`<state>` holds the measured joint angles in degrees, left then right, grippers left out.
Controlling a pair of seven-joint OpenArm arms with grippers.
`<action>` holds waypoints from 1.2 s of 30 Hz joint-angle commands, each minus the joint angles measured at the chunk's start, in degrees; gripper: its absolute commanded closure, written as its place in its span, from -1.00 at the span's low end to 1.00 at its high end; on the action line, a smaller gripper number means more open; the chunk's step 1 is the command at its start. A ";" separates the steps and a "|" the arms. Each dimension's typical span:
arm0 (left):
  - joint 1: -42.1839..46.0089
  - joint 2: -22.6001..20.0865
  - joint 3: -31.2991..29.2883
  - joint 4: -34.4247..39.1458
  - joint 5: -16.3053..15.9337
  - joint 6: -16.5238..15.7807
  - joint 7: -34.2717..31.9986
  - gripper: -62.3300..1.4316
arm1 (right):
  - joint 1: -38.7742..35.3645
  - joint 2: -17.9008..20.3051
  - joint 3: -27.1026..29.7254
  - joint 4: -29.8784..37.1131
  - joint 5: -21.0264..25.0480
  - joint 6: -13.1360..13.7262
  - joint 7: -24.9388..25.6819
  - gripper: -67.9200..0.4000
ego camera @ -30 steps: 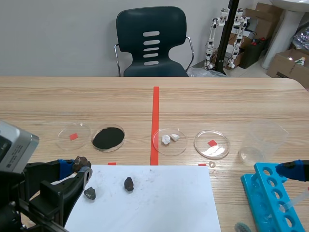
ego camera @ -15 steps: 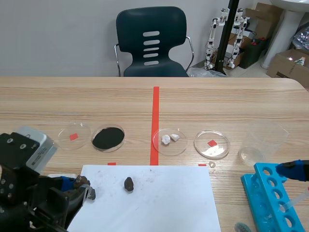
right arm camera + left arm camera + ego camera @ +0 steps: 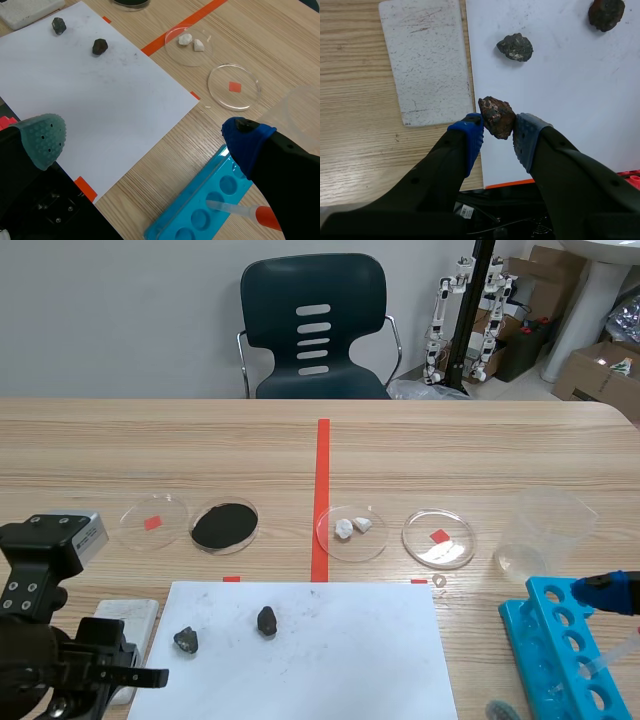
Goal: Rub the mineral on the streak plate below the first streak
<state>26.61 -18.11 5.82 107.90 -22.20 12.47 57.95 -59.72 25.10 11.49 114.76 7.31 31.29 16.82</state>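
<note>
My left gripper (image 3: pixel 498 127) is shut on a reddish-brown mineral (image 3: pixel 495 112), held above the left edge of the white paper (image 3: pixel 560 85). Just ahead and to the side lies the white streak plate (image 3: pixel 425 60), with faint dark streaks near its far end. In the scene view the plate (image 3: pixel 127 621) shows partly beside the left arm (image 3: pixel 55 660), which hides the gripper and the mineral. My right gripper (image 3: pixel 145 140) stands open and holds nothing, above the paper's near right corner.
Two dark rocks (image 3: pixel 186 641) (image 3: pixel 266 619) lie on the paper (image 3: pixel 330 650). Behind it stands a row of petri dishes (image 3: pixel 225 526) (image 3: pixel 351 532) (image 3: pixel 438 538). A clear beaker (image 3: pixel 540 535) and a blue tube rack (image 3: pixel 560 650) are at the right.
The left arm has drawn back toward the robot and tipped downward with the mineral. The streak plate, covered before, now shows.
</note>
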 commanded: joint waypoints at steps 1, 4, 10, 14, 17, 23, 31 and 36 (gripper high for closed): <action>-0.94 0.28 -0.07 1.11 -0.11 0.31 1.81 0.60 | -0.11 0.00 -0.20 0.79 0.61 0.15 1.07 -1.00; -3.04 0.28 -0.07 1.09 -0.11 1.25 7.17 0.60 | -0.11 0.00 -0.20 0.79 0.61 0.15 1.07 -1.00; -7.13 0.26 -0.09 -1.66 0.37 3.45 13.84 0.60 | -0.11 0.00 -0.20 0.79 0.61 0.15 1.07 -1.00; -9.25 0.24 -0.09 -4.79 0.37 3.52 15.43 0.60 | -0.11 0.00 -0.20 0.79 0.61 0.15 1.07 -1.00; -10.47 0.24 -0.09 -6.64 0.37 3.50 15.58 0.60 | -0.11 0.00 -0.20 0.79 0.61 0.15 1.07 -1.00; -13.38 0.26 -0.09 -10.36 0.33 3.50 15.56 0.60 | -0.11 0.00 -0.20 0.79 0.61 0.15 1.07 -1.00; -15.56 0.11 -0.07 -13.99 0.33 3.48 15.17 0.60 | -0.11 0.00 -0.20 0.79 0.61 0.15 1.07 -1.00; -16.33 0.13 -0.07 -15.72 0.35 3.48 14.47 0.60 | -0.11 0.00 -0.20 0.79 0.61 0.15 1.07 -1.00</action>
<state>10.81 -18.11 5.82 91.85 -22.13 15.88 72.97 -59.72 25.10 11.49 114.76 7.31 31.29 16.82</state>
